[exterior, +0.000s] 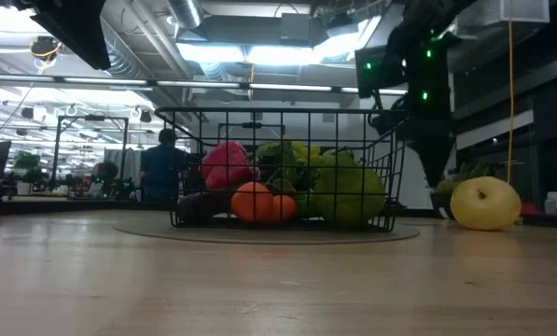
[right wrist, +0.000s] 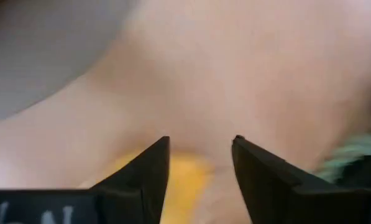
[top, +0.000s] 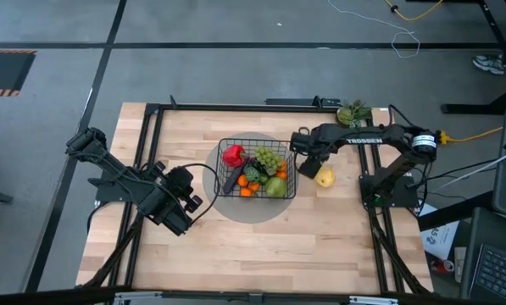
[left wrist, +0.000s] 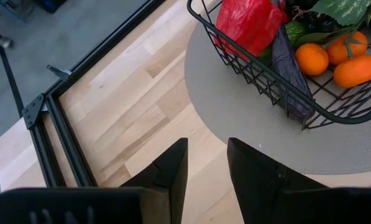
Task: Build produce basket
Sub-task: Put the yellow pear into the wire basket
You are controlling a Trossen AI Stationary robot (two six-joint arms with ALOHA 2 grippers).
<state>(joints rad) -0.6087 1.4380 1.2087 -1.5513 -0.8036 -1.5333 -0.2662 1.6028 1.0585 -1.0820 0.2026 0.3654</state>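
One black wire-mesh basket [top: 257, 169] on round grey mat [top: 214, 199], left of right gripper [top: 309, 163]; inside, oranges [left wrist: 334, 59], glossy red pepper [left wrist: 250, 25], grapes [top: 270, 158]; one smooth yellow pear [top: 324, 177] just below parted, empty fingers; left gripper [left wrist: 206, 171] parted, empty, near mat.

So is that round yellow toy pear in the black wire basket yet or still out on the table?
Out. The yellow pear lies on the bare wooden table, right of the black wire basket.
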